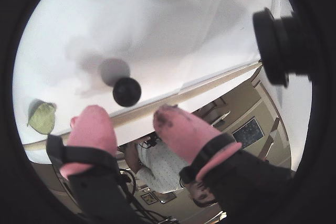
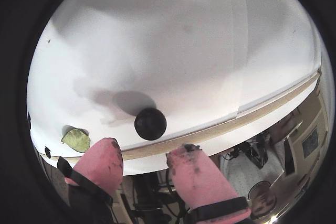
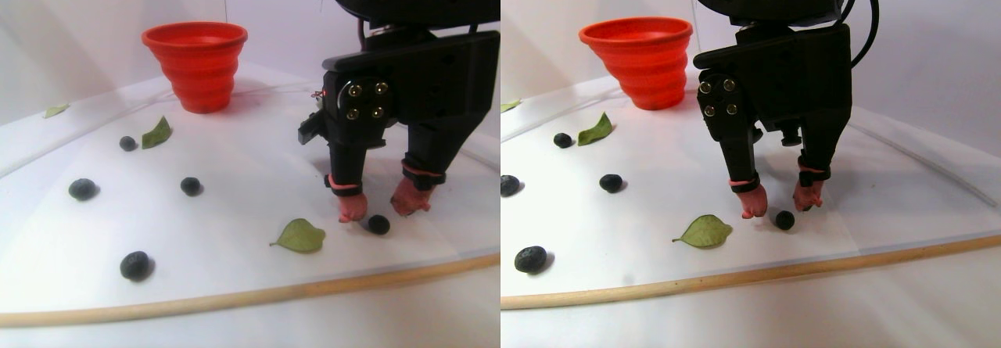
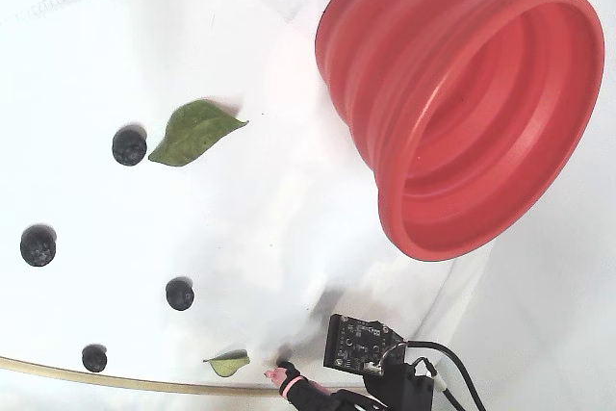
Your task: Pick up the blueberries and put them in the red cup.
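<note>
Pincer apart as I straddled one berry on table; cup well apart, contents unseen.

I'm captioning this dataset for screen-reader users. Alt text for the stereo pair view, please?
An open gripper with pink fingertips straddles one blueberry on a white table. Four more blueberries and green leaves lie scattered to its left, with a red cup standing upright behind.

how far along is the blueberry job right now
Nothing looks delivered yet: the visible part of the bright red ridged silicone cup shows no berries. In hand: open pink-tipped jaws straddle one small dark blueberry on the table. Four more berries still lie loose.
</note>
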`<state>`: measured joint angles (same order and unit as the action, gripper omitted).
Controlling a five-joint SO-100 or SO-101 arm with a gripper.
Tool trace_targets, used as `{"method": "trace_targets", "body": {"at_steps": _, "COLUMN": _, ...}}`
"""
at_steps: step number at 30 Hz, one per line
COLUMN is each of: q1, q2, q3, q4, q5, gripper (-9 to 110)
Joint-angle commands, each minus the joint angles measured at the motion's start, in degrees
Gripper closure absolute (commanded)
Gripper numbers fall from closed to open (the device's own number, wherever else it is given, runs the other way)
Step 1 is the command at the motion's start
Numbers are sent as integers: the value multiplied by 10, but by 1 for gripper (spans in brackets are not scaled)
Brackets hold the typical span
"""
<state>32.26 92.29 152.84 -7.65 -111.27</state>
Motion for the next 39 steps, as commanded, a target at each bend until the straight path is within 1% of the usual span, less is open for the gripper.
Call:
{"method": "trace_targets", "body": {"at_steps": 1, "q1": 8, "q2": 2, "q3": -2, "q4": -4, "q5": 0, "gripper": 84}}
{"method": "trace_targets", "body": {"at_steps": 13, "q1": 16, "q2": -40, "q3": -8, "q4": -37, "q5": -16, "gripper": 84}}
{"method": "trace_targets", "body": {"at_steps": 29, "q1": 13, "q2": -67, "q3": -36, "q4": -38, "q5": -3, "gripper": 84}}
{"method": "trace_targets", "body": {"at_steps": 39, "q1": 11, "q2": -92, "q3": -45, "q4": -59, "q5": -3, "gripper": 86}}
